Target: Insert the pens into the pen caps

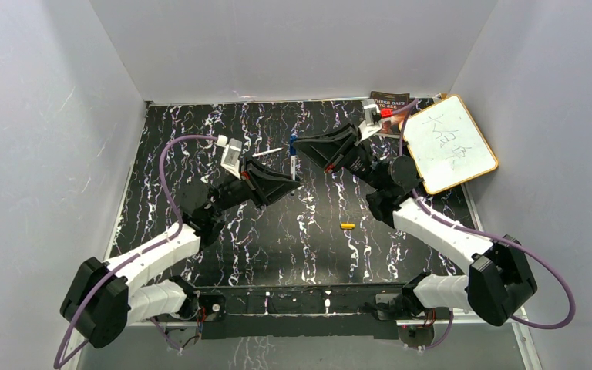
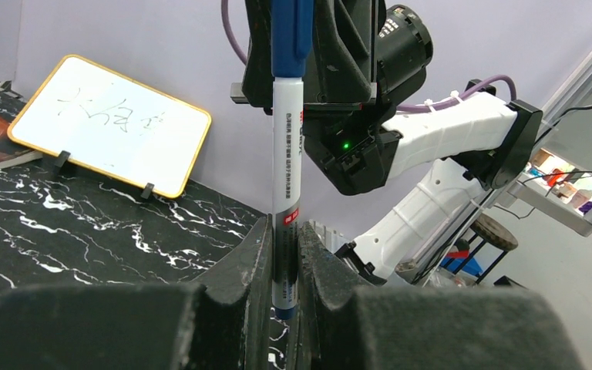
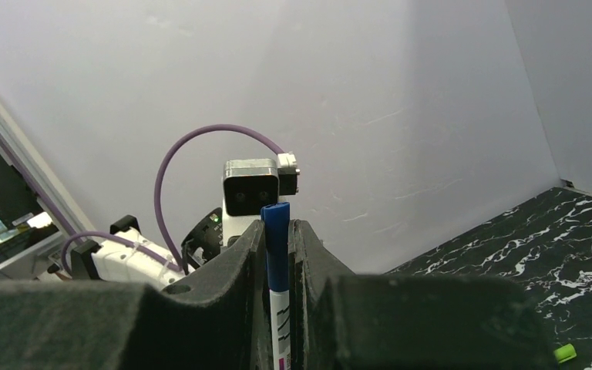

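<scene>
Seen from above, a black marble-patterned table point(image 1: 277, 239) with white veins sat inside pale grey walls. The left claw point(image 1: 295, 180) and the right claw point(image 1: 297, 143) met tip to tip over the far middle of the table. Between them stood a thin white stick pen point(image 1: 293, 160), with a short blue cap point(image 1: 293, 142) at its far end by the right claw. A second white pen point(image 1: 268, 152) showed just beside the left arm's wrist; whether it rested on the table could not be told. A tiny orange-yellow cap point(image 1: 347, 226) lay on the table nearer the arm bases, well apart from both claws. A gold-framed whiteboard point(image 1: 451, 144) leaned in the far right corner, next to a dark book point(image 1: 389, 102).

From the left wrist, the left claw point(image 2: 285, 239) was pressed together on the lower part of the upright white stick pen point(image 2: 287, 154). The blue cap point(image 2: 291, 31) sat on the pen's top end, inside the right claw above it.

From the right wrist, the right claw point(image 3: 277, 227) pinched the blue cap point(image 3: 276, 247), with the white barrel continuing below it. A small green cap point(image 3: 563, 353) lay on the table at the lower right.
</scene>
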`<state>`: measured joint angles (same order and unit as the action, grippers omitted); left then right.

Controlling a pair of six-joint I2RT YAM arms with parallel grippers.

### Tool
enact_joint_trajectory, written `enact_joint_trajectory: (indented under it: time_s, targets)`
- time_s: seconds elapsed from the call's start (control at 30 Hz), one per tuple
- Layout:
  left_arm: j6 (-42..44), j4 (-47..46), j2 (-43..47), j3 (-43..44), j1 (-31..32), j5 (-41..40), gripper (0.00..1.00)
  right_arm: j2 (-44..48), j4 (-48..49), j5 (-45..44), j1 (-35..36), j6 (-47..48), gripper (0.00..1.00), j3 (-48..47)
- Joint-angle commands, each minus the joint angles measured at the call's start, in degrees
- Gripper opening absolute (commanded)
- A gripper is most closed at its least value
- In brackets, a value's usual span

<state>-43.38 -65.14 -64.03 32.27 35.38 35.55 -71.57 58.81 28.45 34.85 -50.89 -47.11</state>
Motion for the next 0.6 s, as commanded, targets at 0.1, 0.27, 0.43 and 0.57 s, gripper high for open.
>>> enact_joint_trajectory:
  time_s: [0.1,0.27,0.43,0.57]
  targets:
    - [4.0,0.9,4.6,5.0,-0.6,-6.1,0.0,1.3,-7.8,9.2,1.3,5.7,0.0,-0.9]
    - [6.6,5.2,6.6,6.6,-0.6,-5.5,0.0,3.6,-23.0,10.3,1.2,14.7,0.0,-4.4]
    - [8.2,7.2,7.3,7.6,-0.7,-5.9,0.0,4.7,-29.4,11.7,1.2,17.6,0.0,-4.8]
    - [8.4,7.1,6.8,8.5,-0.7,-5.4,0.0,5.4,-29.7,11.5,1.2,17.8,0.0,-3.0]
